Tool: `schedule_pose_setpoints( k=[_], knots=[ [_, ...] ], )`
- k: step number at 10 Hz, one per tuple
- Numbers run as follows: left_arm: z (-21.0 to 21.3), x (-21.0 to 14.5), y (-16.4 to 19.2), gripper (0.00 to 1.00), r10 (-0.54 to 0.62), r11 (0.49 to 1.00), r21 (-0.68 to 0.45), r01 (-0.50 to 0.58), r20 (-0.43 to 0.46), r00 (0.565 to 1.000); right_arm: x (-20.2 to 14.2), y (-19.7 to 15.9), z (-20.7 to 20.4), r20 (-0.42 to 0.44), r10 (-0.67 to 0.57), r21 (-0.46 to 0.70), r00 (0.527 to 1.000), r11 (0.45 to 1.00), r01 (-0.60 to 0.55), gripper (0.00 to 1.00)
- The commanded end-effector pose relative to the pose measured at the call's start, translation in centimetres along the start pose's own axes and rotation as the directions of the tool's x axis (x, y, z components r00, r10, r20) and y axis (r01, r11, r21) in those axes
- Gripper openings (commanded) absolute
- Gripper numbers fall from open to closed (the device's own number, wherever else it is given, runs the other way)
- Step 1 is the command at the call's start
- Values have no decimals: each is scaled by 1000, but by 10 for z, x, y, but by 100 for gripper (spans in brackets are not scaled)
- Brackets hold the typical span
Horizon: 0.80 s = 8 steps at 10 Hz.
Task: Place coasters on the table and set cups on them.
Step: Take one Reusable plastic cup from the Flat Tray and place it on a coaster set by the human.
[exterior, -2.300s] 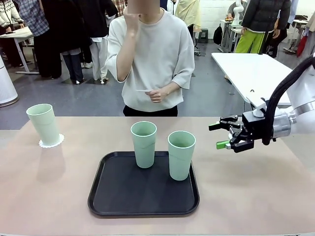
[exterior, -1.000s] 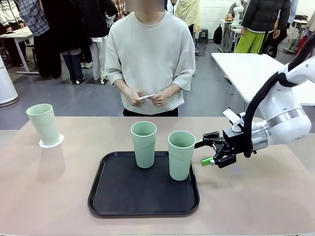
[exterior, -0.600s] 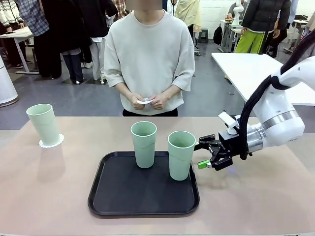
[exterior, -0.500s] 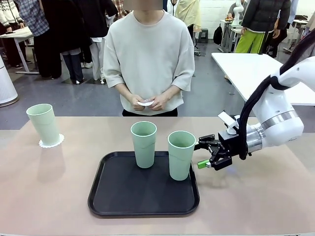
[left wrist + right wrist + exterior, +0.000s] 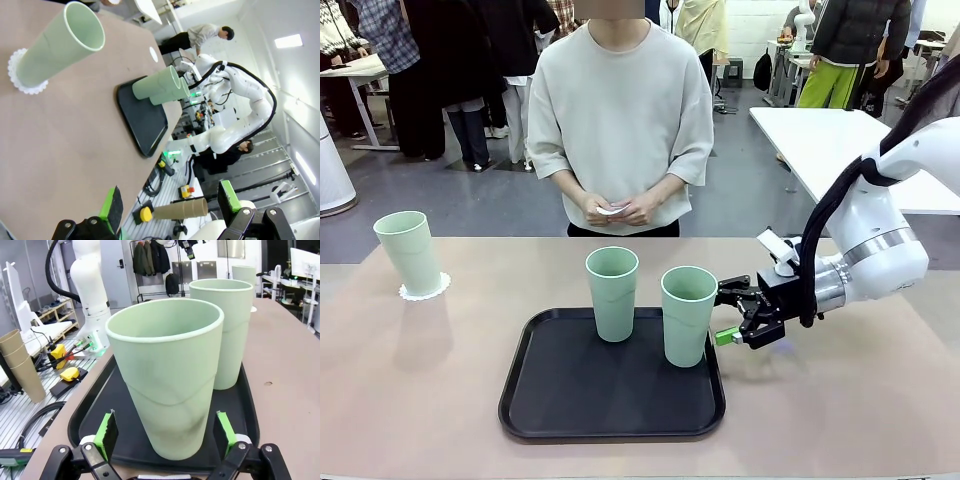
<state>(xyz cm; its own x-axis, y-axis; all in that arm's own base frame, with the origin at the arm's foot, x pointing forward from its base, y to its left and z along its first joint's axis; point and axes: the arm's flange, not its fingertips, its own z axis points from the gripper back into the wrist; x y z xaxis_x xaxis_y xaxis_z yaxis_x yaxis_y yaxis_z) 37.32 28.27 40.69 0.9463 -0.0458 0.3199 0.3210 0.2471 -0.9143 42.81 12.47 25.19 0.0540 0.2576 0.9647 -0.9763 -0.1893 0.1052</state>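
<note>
Right pincer (image 5: 722,314), jaws spread wide, level with the lower half of the right-hand cup (image 5: 688,315) on the black tray (image 5: 610,395). In the right wrist view its green pads (image 5: 106,434) flank that cup with no visible contact. A second cup (image 5: 612,293) stands just beside it on the tray. The third cup (image 5: 408,252) stands on a coaster (image 5: 424,291) at the counter's (image 5: 840,400) far left. Across the counter, the person's hands (image 5: 620,208) hold a small white item. Left pincer (image 5: 170,202) open, grasping nothing.
</note>
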Motion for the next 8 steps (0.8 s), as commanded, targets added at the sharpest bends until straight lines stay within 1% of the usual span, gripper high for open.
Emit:
schedule_pose_setpoints(
  k=[1,8],
  knots=[
    [3,1,-2,100,14,1000,6,-14,3,1000,-5,-4,-11,15,37,-6,999,999,-37,100],
    [3,1,-2,100,14,1000,6,-14,3,1000,-6,-15,-30,-3,64,-8,998,998,-64,100]
  ],
)
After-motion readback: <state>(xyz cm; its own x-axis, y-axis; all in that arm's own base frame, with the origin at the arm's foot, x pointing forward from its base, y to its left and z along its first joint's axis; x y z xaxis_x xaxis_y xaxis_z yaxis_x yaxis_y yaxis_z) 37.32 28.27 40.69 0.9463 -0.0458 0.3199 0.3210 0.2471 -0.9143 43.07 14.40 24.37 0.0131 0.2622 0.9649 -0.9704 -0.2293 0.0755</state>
